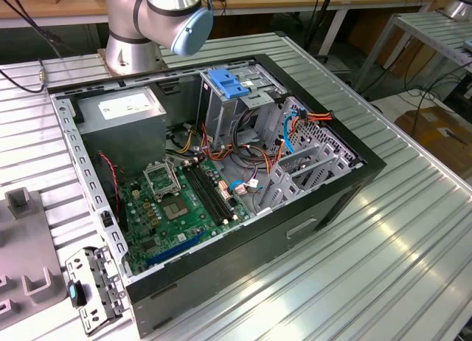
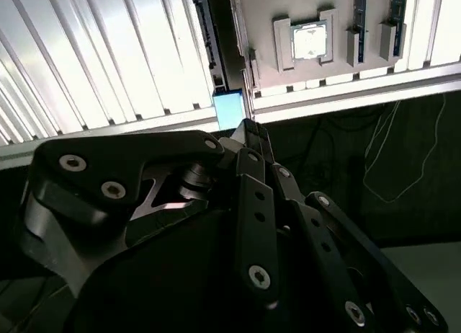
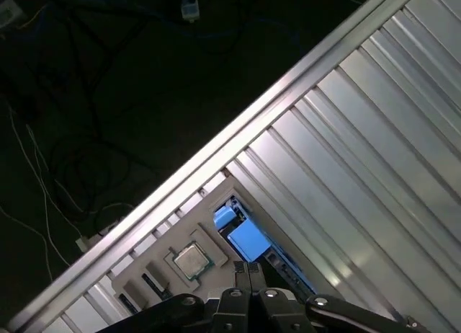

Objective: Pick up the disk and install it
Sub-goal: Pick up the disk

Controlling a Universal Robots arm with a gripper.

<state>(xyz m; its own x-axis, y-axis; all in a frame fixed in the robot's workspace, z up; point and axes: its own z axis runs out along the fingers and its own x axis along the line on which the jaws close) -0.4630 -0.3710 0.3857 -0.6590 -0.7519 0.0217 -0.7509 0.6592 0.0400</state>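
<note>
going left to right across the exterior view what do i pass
grey moulded holder → loose metal bracket with a blue clip → green motherboard inside the open computer case → orange and blue cables → brown cardboard on the floor

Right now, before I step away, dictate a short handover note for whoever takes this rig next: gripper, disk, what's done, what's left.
Gripper: shut, holding nothing, with its tips still well above the disk.
Disk: standing on edge in a slot of the grey fixture tray, next to the processor chip. Its blue carrier faces the gripper.
Done: nothing that shows; the disk is not yet picked up.
Left: the pick-up, then the install into the open computer case.
</note>
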